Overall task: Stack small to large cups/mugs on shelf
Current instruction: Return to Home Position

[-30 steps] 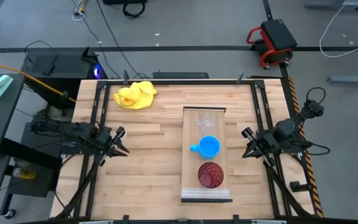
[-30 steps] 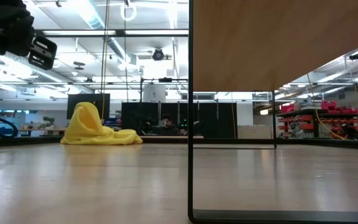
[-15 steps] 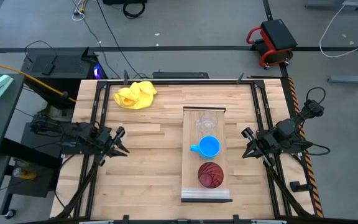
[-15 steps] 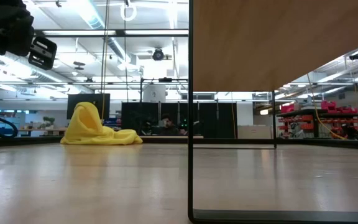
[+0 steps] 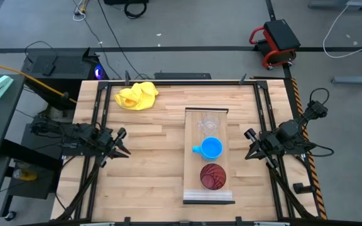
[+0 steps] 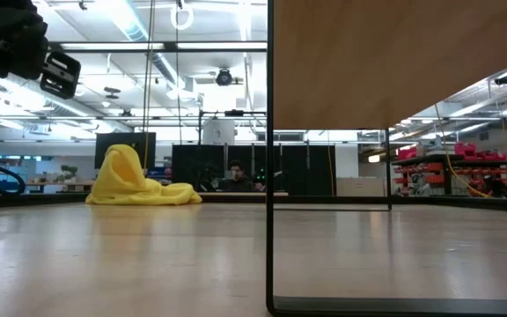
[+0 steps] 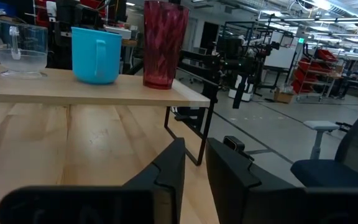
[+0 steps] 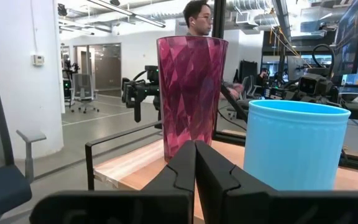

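Note:
Three cups stand upright in a row on the raised pale wood shelf (image 5: 209,157): a clear cup (image 5: 207,124) at the far end, a bright blue mug (image 5: 211,148) in the middle with its handle toward the table's left, and a dark red ribbed cup (image 5: 212,176) near the shelf's lighter lip. The left wrist view shows the clear cup (image 7: 22,46), the blue mug (image 7: 96,54) and the red cup (image 7: 164,43) on the shelf top. My left gripper (image 5: 123,143) waits at the table's left edge, slightly open. My right gripper (image 5: 249,144) waits shut at the right edge, facing the red cup (image 8: 191,93) and the mug (image 8: 294,146).
A crumpled yellow cloth (image 5: 136,95) lies near the table's far left corner, also seen low across the table as a yellow cloth (image 6: 137,180). The shelf stands on thin black legs (image 6: 270,158). A person (image 8: 199,18) stands in the room beyond the table.

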`<act>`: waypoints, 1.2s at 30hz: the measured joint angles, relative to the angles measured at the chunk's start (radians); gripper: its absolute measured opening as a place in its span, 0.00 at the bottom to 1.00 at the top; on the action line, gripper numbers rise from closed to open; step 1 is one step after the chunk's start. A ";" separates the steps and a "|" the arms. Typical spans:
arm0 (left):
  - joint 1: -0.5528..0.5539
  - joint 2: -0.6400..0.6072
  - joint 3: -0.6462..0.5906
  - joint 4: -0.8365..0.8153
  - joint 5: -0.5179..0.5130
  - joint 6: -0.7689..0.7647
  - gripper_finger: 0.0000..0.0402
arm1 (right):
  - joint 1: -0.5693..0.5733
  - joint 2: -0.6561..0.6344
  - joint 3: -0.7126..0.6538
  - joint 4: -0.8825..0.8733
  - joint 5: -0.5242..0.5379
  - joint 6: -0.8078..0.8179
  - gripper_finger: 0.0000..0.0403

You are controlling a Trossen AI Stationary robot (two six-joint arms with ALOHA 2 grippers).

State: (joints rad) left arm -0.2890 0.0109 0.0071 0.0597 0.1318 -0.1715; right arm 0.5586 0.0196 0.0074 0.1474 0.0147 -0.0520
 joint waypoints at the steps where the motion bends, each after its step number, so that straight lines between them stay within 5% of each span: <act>1: 0.000 0.000 0.000 0.000 0.000 0.000 0.18 | 0.000 0.000 0.000 0.000 0.000 0.000 0.04; 36: 0.000 0.000 0.000 0.000 0.000 0.000 0.18 | 0.000 0.000 0.000 0.000 0.000 0.000 0.04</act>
State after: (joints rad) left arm -0.2891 0.0109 0.0067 0.0601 0.1322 -0.1711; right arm 0.5585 0.0196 0.0074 0.1473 0.0147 -0.0521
